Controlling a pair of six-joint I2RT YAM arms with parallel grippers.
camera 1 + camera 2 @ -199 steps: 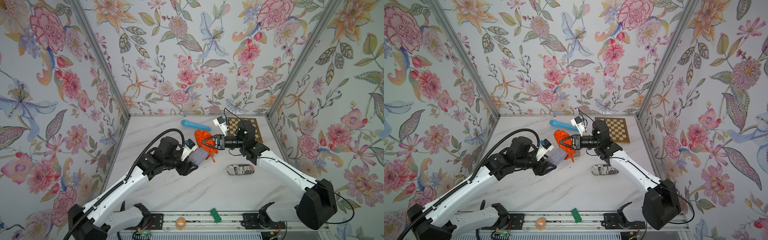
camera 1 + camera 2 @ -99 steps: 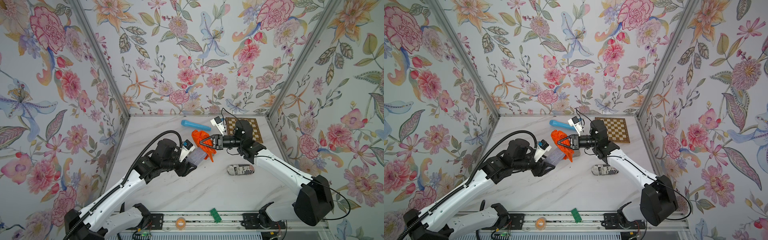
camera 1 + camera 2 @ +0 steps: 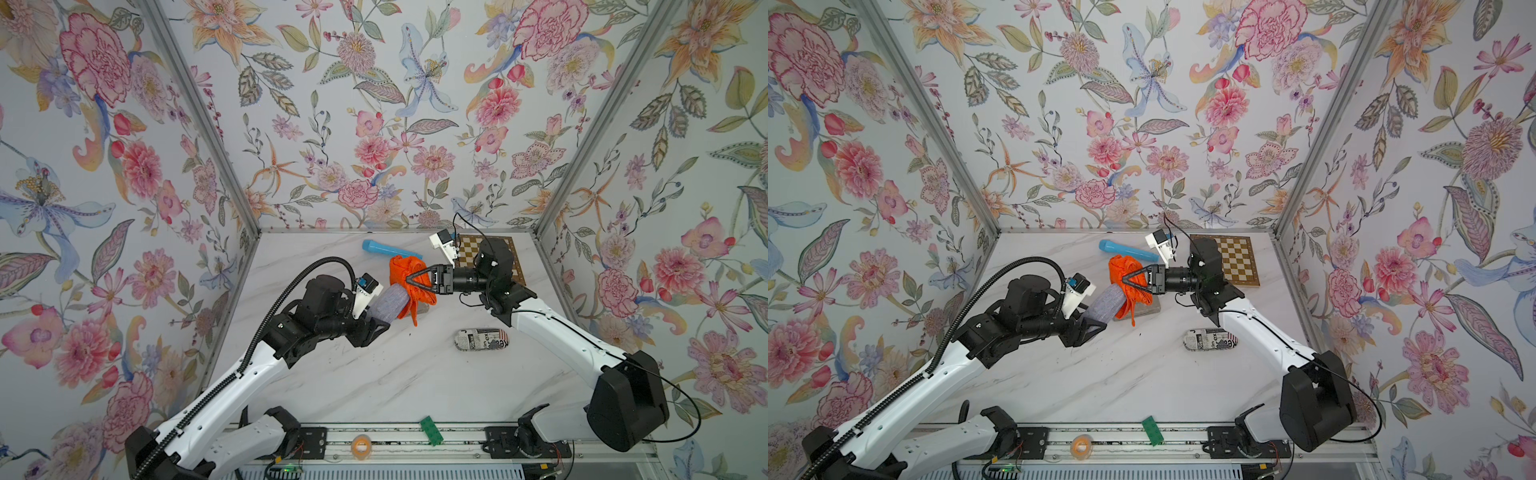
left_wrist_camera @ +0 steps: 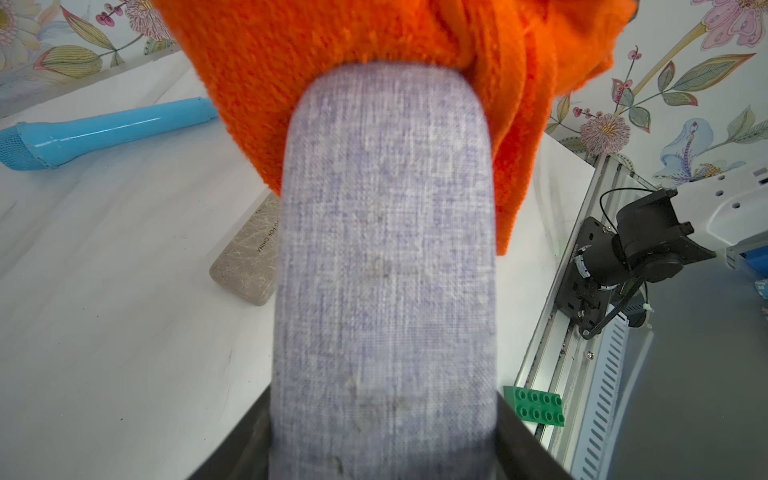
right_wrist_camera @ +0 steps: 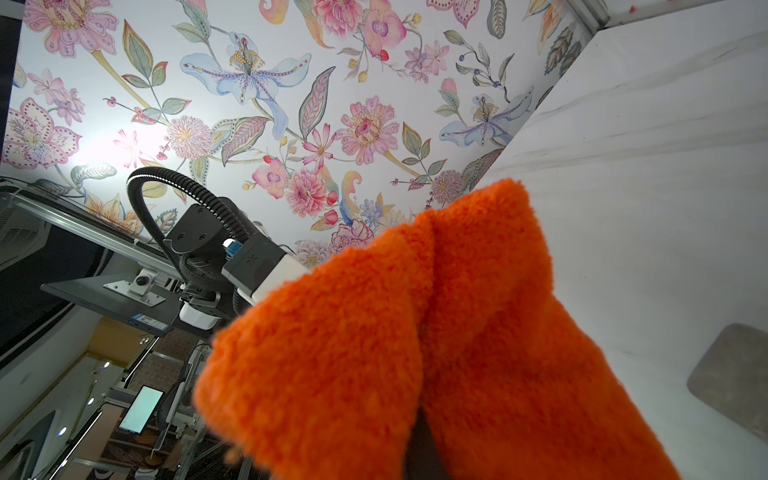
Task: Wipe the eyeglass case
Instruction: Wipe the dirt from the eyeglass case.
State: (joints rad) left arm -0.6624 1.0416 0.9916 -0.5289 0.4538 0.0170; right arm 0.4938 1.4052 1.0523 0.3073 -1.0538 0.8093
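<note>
A lavender fabric eyeglass case (image 3: 388, 303) (image 3: 1108, 301) (image 4: 386, 249) is held above the table, pointing up and to the right, with my left gripper (image 3: 372, 318) (image 4: 384, 457) shut on its near end. An orange cloth (image 3: 401, 266) (image 3: 1119, 266) (image 4: 374, 33) (image 5: 415, 332) drapes over the case's far end. My right gripper (image 3: 409, 279) (image 3: 1125, 280) (image 5: 419, 457) is shut on the cloth, pressing it against the case tip. In the right wrist view the cloth hides nearly all of its fingers.
A beige case (image 4: 245, 266) (image 3: 1152, 309) lies on the table under the cloth. A newspaper-print case (image 3: 480, 339) lies to the right. A blue microphone (image 3: 386, 248) and a chessboard (image 3: 1237, 259) lie at the back. A green brick (image 3: 431, 430) and a tape roll (image 3: 360, 446) rest on the front rail.
The right gripper has hardly moved. The left arm has raised the case slightly. Both grips are unchanged.
</note>
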